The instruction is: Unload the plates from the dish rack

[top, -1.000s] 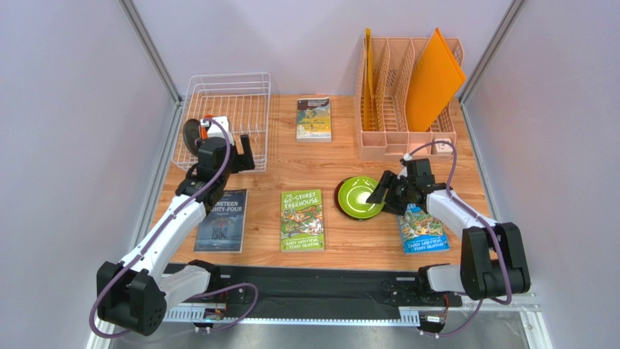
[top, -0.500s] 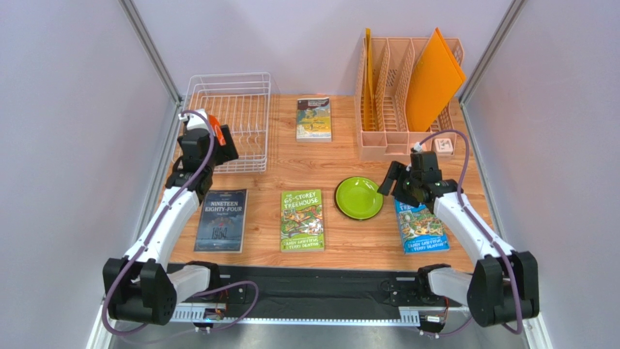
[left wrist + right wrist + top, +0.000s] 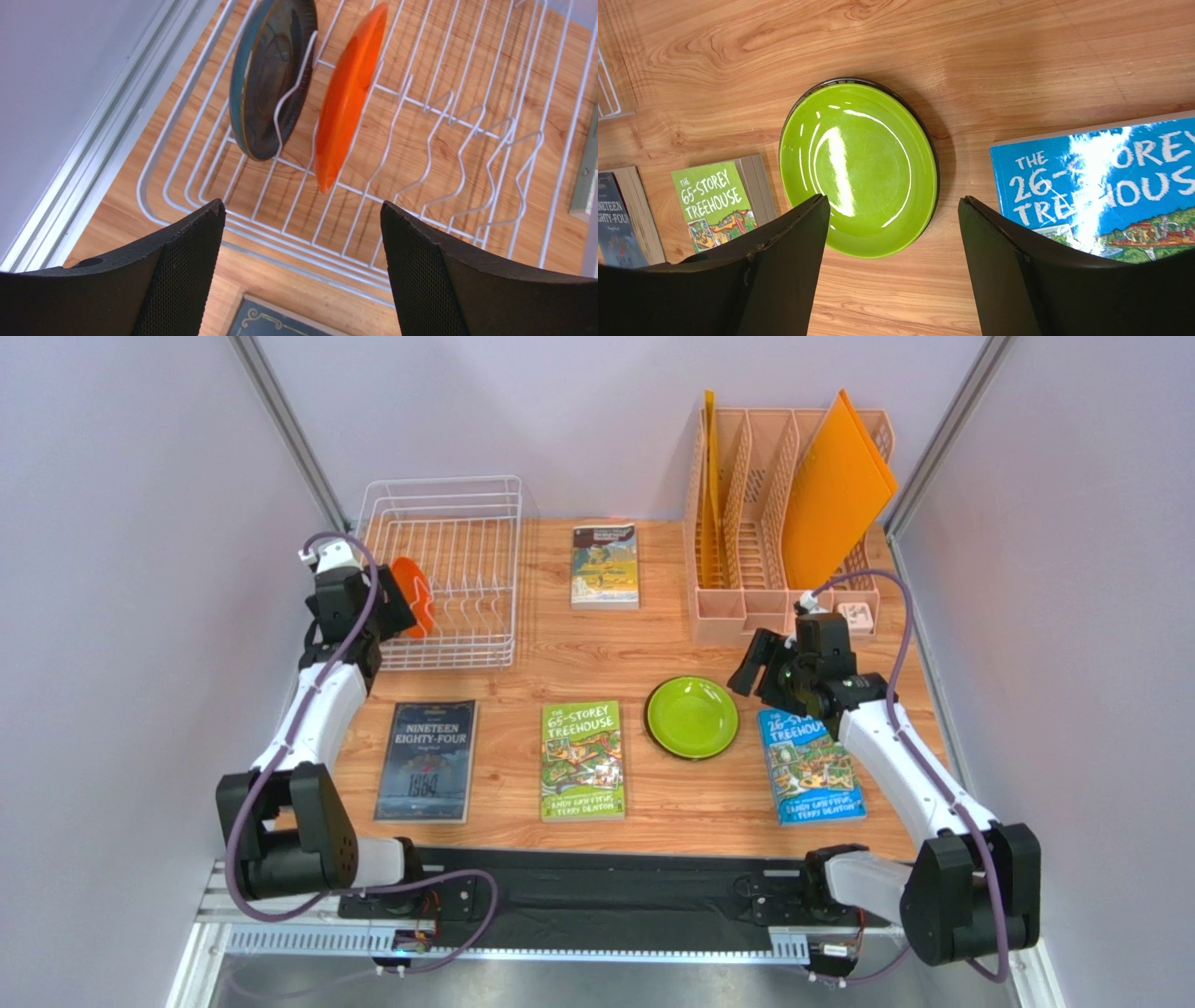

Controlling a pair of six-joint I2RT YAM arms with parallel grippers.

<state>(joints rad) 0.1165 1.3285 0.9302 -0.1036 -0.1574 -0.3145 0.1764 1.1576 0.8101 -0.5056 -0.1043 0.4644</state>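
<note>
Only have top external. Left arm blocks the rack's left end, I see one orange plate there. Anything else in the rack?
Observer: Yes. Left wrist shows a dark teal plate on edge beside the orange plate, each between prongs of the dish rack.
Operator: Left tool holding either?
Observer: No. The left tool is open and empty, short of both plates.
Operator: Right tool?
Observer: Right wrist shows the right tool open with nothing gripped; the lime green plate lies flat on the table beneath it.
</note>
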